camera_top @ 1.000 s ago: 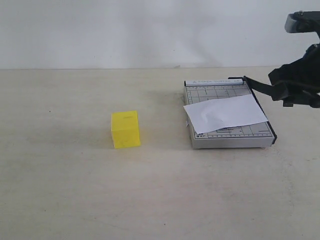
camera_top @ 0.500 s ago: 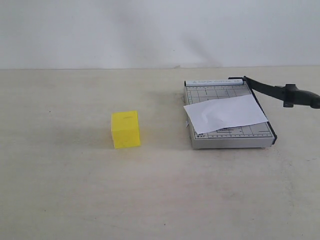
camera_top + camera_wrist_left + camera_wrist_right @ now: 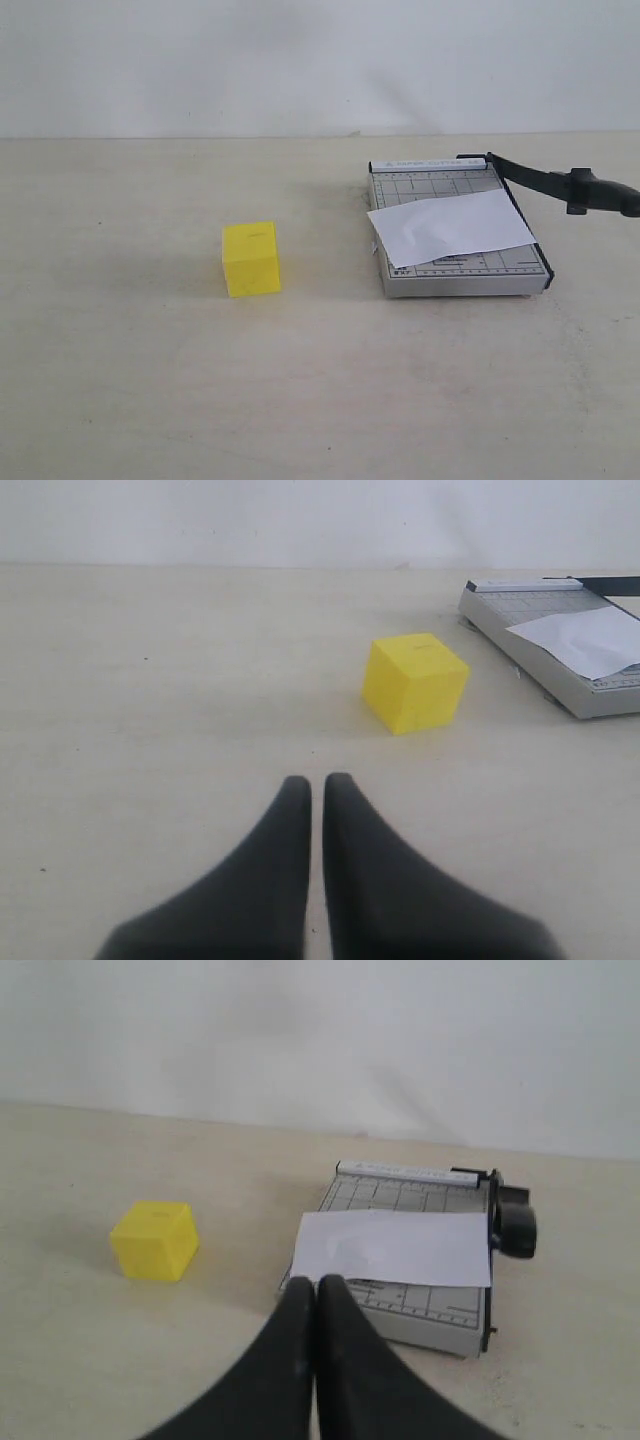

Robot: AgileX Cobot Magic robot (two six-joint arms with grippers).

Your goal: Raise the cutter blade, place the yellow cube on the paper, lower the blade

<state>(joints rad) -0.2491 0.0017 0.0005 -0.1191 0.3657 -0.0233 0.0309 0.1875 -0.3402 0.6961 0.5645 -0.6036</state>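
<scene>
The yellow cube (image 3: 250, 259) sits on the table, left of the grey cutter base (image 3: 420, 183). The white paper (image 3: 450, 226) lies across the base, slightly creased. The black cutter blade (image 3: 560, 183) slants up from its far hinge, its handle hanging off to the right of the base. Neither gripper appears in the exterior view. In the left wrist view my left gripper (image 3: 317, 780) is shut and empty, short of the cube (image 3: 415, 681). My right gripper (image 3: 316, 1282) is shut and empty, in front of the base's near edge, with paper (image 3: 395, 1248) and blade handle (image 3: 515, 1222) beyond.
A pale wall stands behind the beige table. The tabletop (image 3: 300, 380) stretches bare-looking in front of the cube and the cutter. In the right wrist view the cube (image 3: 153, 1239) lies off to the side of the base (image 3: 400, 1195).
One second ago my right gripper was at the blade handle at the right edge; it has since drawn out of the exterior view. The blade stays raised. Cube and paper are unmoved.
</scene>
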